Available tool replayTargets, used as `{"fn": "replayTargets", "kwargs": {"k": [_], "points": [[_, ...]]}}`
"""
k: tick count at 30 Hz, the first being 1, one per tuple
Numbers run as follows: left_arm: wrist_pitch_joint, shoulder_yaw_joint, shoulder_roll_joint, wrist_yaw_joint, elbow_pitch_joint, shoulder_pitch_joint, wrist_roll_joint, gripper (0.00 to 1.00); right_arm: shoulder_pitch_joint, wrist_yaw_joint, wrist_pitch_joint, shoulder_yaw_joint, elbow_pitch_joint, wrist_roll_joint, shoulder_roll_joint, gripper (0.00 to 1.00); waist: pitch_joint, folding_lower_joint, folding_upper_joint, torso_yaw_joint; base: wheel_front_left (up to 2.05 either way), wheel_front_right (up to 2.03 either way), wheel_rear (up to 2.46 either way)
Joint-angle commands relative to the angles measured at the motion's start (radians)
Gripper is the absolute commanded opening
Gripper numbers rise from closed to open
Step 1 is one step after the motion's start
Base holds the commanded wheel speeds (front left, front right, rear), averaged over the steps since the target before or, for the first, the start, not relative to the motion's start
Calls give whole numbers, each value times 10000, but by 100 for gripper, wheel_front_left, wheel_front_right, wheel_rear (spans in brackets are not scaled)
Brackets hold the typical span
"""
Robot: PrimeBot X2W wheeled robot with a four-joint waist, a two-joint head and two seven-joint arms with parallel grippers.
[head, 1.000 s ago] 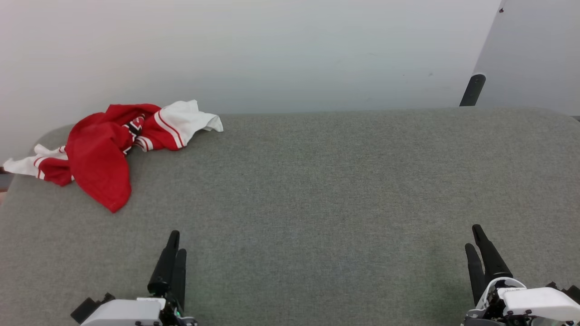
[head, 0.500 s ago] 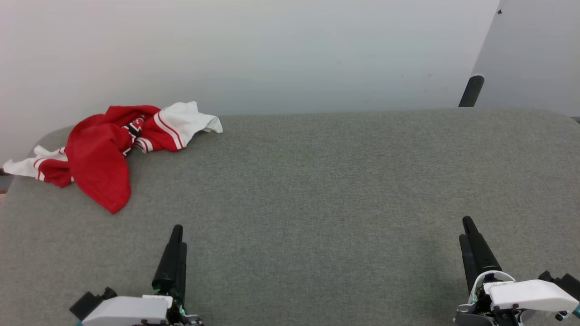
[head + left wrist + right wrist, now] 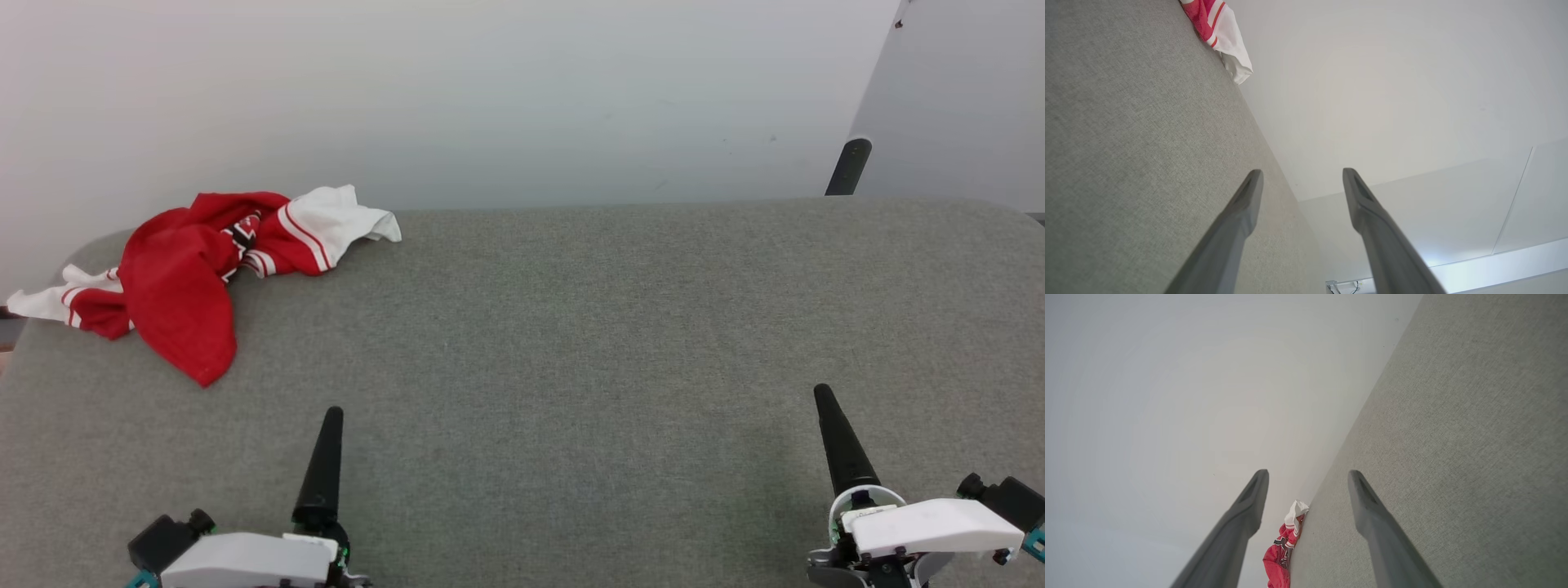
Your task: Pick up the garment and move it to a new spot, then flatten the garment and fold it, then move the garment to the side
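Garment: you have one garment [image 3: 184, 278], crumpled at the far left corner of the table [image 3: 571, 343], well apart from both claws.
Head view: gives you the whole heap, red body and two white sleeves.
Left wrist view: a striped white sleeve end; left claw [image 3: 1300, 173] apart, empty.
Right wrist view: the black lettering; right claw [image 3: 1308, 473] apart, empty.
Count: one garment, one table, two claws, two fingers [image 3: 1245, 204] each.

Grey fabric-covered surface [image 3: 571, 327] before me.
The red-and-white garment [image 3: 180, 278] lies crumpled in a heap on its far left corner.
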Motion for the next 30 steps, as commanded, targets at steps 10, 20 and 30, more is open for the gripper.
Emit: {"fn": "replayTargets", "kwargs": {"k": [10,20,30], "points": [[-345,-113,95,186,-298,-59,2035,100,-324,47,-370,232,-128,-1903,-76,100,-28,0,0,-17,0,0,0],[-623,-283,140,353,-413,79,4653,100,-282,48,-650,368,-193,-4402,-59,100,-72,0,0,-35,0,0,0],[-876,-389,181,405,-557,216,7236,100,-198,53,-907,528,-248,-6669,2,100,-136,0,0,-75,0,0,0]]}}
